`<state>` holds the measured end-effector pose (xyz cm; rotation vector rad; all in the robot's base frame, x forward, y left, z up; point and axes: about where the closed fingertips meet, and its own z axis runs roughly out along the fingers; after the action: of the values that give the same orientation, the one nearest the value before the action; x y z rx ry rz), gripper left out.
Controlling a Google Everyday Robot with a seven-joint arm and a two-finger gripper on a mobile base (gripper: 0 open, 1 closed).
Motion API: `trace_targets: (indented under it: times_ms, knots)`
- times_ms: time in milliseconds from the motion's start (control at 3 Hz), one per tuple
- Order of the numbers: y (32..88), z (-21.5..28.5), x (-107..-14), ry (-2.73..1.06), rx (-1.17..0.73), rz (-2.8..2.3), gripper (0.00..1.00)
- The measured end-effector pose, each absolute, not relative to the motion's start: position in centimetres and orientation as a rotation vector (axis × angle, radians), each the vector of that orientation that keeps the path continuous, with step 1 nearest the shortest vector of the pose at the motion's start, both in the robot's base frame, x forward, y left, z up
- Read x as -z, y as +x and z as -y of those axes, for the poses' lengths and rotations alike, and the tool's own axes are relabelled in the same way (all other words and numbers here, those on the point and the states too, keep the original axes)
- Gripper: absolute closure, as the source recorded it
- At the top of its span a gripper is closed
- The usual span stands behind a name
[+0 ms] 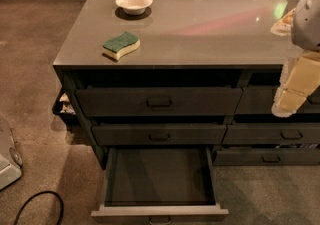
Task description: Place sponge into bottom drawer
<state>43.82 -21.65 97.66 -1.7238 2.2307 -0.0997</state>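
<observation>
The sponge (121, 45), dark green on top with a cream-yellow body, lies on the grey countertop (210, 24) near its front left corner. The bottom drawer (159, 175), lowest of the wide left column, is pulled fully out and its dark inside is bare. My gripper (290, 96) hangs at the right edge of the camera view, in front of the right column of drawers. It is far to the right of the sponge and holds nothing that I can see.
A round white bowl (134, 3) stands behind the sponge. The two wide drawers (159, 102) above are shut. Equally wide drawers (272, 134) are at the right. A black cable (40, 205) and a white object (7, 159) lie on the floor at the left.
</observation>
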Motion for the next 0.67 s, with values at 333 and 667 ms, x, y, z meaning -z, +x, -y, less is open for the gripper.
trace_targets:
  times_ms: [333,667]
  knots:
    - [43.8,21.6,-97.9,-1.713,0.101,-2.225,0.0]
    - [46.2,21.0,-99.2,-1.58,-0.002,-2.198,0.0]
